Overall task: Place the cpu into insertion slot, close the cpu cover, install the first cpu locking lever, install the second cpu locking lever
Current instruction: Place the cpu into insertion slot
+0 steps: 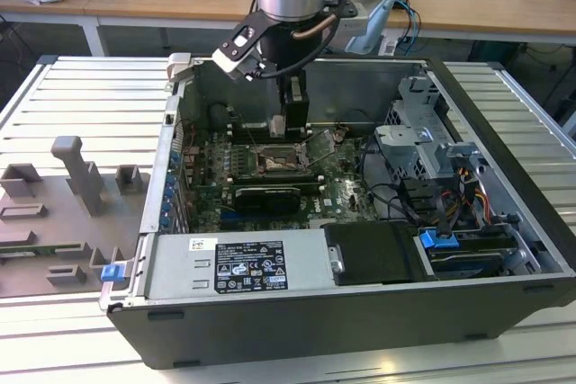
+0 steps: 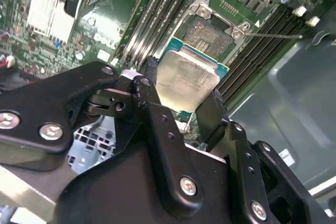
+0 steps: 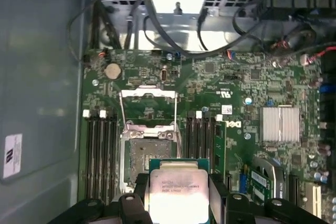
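Gripper [image 2: 182, 90]: fingers clamping the cpu [image 3: 177, 195] by opposite edges, holding it just short of the insertion slot [image 3: 149, 155]; cpu cover [image 3: 147, 93] standing open. Judgement: seating is calling for a level chip, squared to the slot.

The exterior view looked down from high and some way off across the open dark-grey metal computer case [image 1: 360, 312] on the ribbed pale metal worktop [image 1: 81, 96], while both wrist views sat close above its green motherboard [image 3: 210, 77], sharing the silver-rimmed square insertion slot [image 3: 147, 150].
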Controlling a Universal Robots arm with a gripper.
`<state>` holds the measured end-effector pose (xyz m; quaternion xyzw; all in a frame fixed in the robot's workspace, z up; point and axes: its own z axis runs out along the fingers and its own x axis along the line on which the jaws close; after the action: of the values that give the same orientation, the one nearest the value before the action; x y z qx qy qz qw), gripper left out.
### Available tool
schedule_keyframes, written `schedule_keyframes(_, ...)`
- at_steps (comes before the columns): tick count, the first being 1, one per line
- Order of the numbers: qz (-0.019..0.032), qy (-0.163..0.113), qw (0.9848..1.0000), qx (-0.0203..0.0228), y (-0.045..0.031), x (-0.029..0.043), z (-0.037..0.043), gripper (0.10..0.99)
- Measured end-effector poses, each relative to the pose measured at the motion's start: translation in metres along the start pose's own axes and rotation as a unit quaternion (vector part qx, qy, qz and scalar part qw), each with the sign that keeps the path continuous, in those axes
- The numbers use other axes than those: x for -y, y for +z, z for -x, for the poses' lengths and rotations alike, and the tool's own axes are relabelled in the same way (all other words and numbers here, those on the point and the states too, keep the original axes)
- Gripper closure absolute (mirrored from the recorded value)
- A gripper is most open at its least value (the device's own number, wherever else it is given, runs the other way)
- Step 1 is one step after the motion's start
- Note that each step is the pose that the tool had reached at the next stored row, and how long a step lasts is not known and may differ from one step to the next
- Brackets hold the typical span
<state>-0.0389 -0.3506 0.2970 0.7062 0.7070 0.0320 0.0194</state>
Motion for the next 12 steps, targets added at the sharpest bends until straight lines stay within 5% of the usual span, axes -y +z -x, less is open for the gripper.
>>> schedule_keyframes(12, 0.0000, 0.003, 1.0000, 0.0007, 0.0092, 0.0007, -0.0002, 0.549)
